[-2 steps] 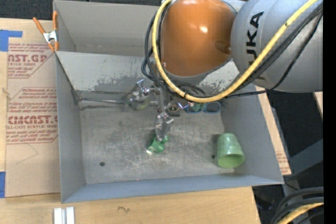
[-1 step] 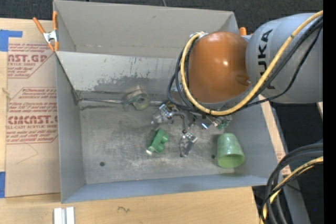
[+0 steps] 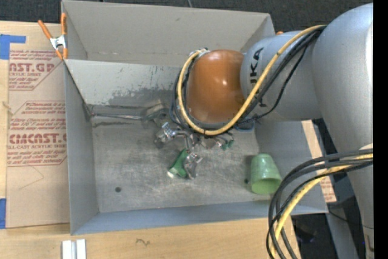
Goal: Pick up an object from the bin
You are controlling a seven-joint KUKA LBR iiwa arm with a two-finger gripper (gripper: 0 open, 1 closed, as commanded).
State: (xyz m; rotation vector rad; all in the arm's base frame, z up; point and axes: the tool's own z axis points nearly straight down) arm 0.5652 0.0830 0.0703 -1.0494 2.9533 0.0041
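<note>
My tool low at frame centre — opening cannot be told.
Small dark-green piece just beside it; pale green cup lower right.

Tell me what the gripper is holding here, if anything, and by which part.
Cannot be told: the gripper is down at a small green piece mid-bin, grip unclear.

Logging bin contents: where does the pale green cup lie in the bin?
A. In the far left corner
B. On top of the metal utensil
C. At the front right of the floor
C: the pale green cup rests at the front right, well apart from the metal utensil at the left.
</note>
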